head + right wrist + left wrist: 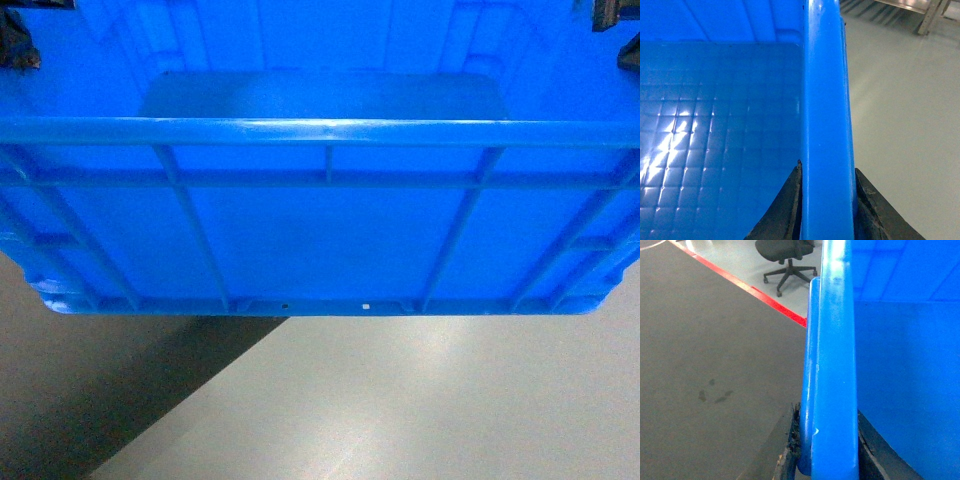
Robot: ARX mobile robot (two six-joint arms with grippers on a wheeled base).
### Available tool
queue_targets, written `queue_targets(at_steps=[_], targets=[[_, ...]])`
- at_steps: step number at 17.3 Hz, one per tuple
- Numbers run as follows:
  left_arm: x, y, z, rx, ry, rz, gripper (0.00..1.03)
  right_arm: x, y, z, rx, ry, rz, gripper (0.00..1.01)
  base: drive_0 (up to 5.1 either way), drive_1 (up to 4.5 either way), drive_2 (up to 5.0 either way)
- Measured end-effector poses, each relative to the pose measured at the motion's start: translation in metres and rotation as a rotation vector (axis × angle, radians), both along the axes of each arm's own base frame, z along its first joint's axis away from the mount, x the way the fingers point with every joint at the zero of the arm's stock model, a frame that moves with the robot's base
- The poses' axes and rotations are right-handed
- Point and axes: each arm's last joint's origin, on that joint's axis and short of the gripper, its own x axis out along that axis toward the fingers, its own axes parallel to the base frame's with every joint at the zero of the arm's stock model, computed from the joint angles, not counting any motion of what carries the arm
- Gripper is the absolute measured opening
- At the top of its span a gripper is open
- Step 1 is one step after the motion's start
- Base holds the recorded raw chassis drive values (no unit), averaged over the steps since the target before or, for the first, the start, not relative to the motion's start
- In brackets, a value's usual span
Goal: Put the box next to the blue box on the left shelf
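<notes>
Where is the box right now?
The box fills the head view, held off the floor, with the left gripper and right gripper each clamped on a side rim.

The blue box [320,220] fills the upper head view, blocking any forward passage. Below it, bare floor [420,400] lies open. On the left, dark floor runs clear to a red line [760,292], with an office chair [785,257] beyond it. On the right, pale floor runs clear to a metal frame [927,15].
</notes>
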Motion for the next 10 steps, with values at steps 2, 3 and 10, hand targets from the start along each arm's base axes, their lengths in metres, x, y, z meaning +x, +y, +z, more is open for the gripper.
queue_targets(at_steps=[2, 3, 10], targets=[[0.0, 0.0, 0.0001, 0.0, -0.001, 0.0, 0.2, 0.0, 0.0, 0.0, 0.0, 0.0, 0.0, 0.21, -1.5, -1.52, -1.5], [0.0, 0.0, 0.0, 0.0, 0.0, 0.0, 0.2, 0.0, 0.0, 0.0, 0.0, 0.0, 0.0, 0.21, -1.5, -1.5, -1.5], [0.0, 0.0, 0.0, 0.0, 0.0, 0.0, 0.2, 0.0, 0.0, 0.0001, 0.0, -0.001, 0.0, 0.21, -1.6, -1.57, -1.6]])
